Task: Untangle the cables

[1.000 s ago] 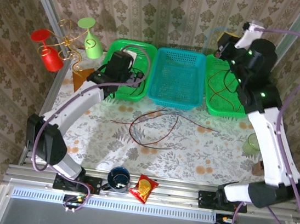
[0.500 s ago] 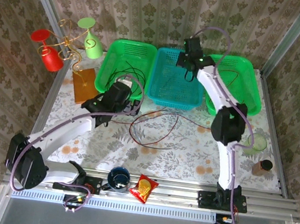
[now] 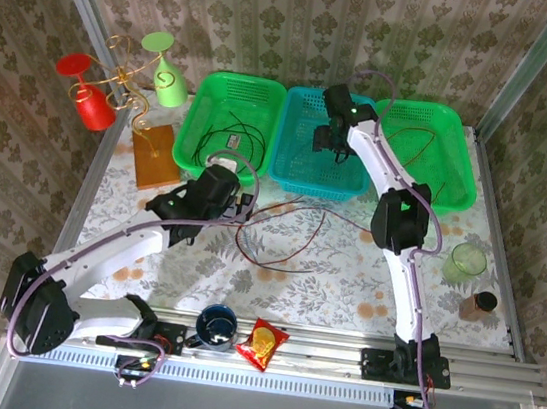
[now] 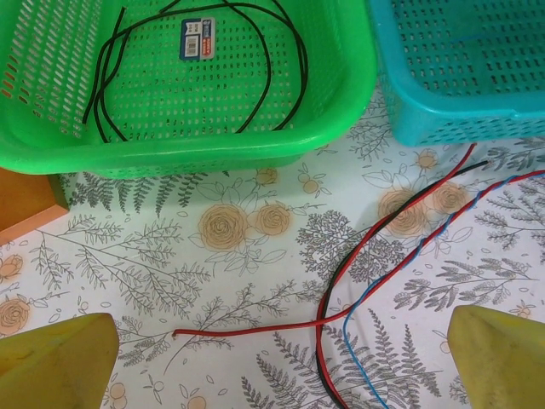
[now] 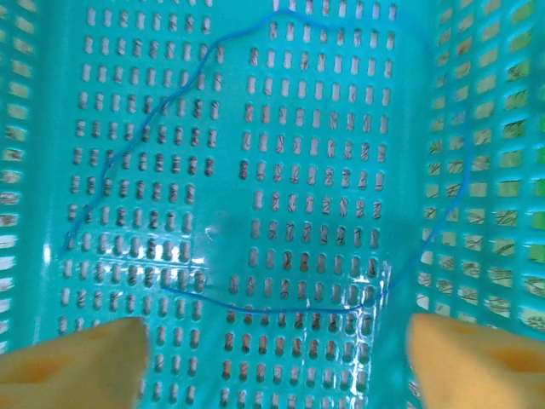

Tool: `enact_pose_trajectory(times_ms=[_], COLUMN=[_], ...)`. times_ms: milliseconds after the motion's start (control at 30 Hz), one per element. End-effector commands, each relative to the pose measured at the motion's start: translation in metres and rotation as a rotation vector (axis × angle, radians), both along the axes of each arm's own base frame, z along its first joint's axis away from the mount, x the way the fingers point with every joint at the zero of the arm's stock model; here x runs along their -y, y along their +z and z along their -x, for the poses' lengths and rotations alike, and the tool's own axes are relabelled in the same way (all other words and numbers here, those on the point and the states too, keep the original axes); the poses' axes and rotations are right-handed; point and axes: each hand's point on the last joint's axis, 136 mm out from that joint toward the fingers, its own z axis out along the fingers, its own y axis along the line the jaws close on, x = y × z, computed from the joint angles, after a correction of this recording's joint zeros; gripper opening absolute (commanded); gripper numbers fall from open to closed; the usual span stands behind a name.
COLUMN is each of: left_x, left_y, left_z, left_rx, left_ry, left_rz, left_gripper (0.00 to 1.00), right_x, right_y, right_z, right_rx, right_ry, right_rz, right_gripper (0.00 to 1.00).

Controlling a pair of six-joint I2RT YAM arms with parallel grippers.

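- Floral wallpaper and a flowered tablecloth (image 3: 342, 294) frame the bench, where three baskets stand in a row along the far edge.
- Over the teal basket (image 3: 318, 184) in the middle hangs the right gripper (image 5: 272, 362), which was at the right green basket (image 3: 463, 184) a second ago. Its jaws, clamped shut until a moment ago, now stand wide apart with nothing between them.
- Just beyond its yellow fingertips (image 5: 68, 358) a blue cable (image 5: 281, 309) lies in a loose loop on the teal basket's floor, clear of the gripper. It looks freshly dropped, which would mean one strand has been sorted out of the mess.
- Nearer and to the left, the left gripper (image 4: 272, 362) has drawn back from the left green basket (image 4: 213, 153). It hovers above the cloth fully open and empty.
- Between its fingers, and a little farther off, lies the remaining tangle (image 4: 328, 317). Red, black and blue strands cross one another on the cloth and trail away right toward the teal basket's near wall.
- Farther out, a black cable (image 4: 269, 68) curls inside the left green basket, and a red cable (image 3: 416, 136) rests in the right green one.
- Judging by this layout, the knot on the table is the work still to be done, and the left gripper is the one placed to reach it.
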Motion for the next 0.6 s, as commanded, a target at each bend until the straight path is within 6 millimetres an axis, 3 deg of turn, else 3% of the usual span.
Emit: enact_pose_trajectory(times_ms=[0,167,267,333,567], left_x=[-0.005,-0.004,-0.003,0.001,0.010], left_y=[0.009,0.015,0.013,0.010,-0.011], left_z=[0.003,0.006,0.007,0.009,0.020], left_rx=[0.030,0.038,0.038,0.032,-0.042], left_ry=[0.019,0.012,0.003,-0.017,-0.056], left_rz=[0.017,0.033,0.042,0.047,0.051], left_gripper=[1.00,1.00,1.00,1.00,1.00], right_x=[0.005,0.017,0.018,0.017,0.010], right_y=[0.090,0.161,0.180,0.182,0.130], right_z=[0.012,0.032,0.053,0.071,0.156], right_rx=[0.123,0.243,0.255,0.245,0.180], right_ry=[0.038,0.032,0.034,0.025,0.021], right_rz=[-0.036,-0.041,-0.077,-0.112,-0.217], right_gripper=[1.00,1.00,1.00,1.00,0.98])
